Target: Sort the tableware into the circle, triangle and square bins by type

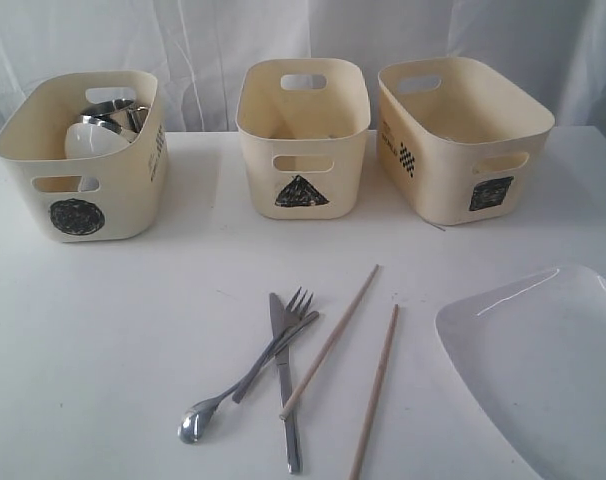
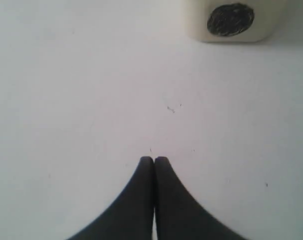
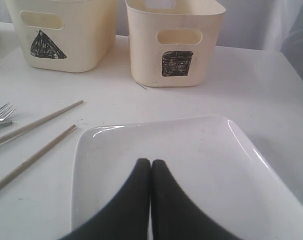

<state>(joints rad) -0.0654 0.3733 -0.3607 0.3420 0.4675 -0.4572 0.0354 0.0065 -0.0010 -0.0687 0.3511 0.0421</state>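
Observation:
Three cream bins stand at the back: the circle bin (image 1: 83,160) holds steel mugs (image 1: 113,112) and a white bowl (image 1: 95,140); the triangle bin (image 1: 303,140) and square bin (image 1: 461,140) follow to its right. A fork (image 1: 283,335), knife (image 1: 286,385), spoon (image 1: 218,405) and two chopsticks (image 1: 328,340) (image 1: 375,392) lie on the table in front. The large white plate (image 1: 543,360) sits at the front right. My right gripper (image 3: 151,162) is shut and empty above the plate (image 3: 191,160). My left gripper (image 2: 154,159) is shut over bare table near the circle bin (image 2: 231,20).
The white table (image 1: 103,340) runs to a white curtain (image 1: 213,40) behind the bins. In the right wrist view the chopsticks (image 3: 36,125) and fork tines (image 3: 1,112) lie beside the plate, with the triangle bin (image 3: 61,35) and square bin (image 3: 174,45) beyond.

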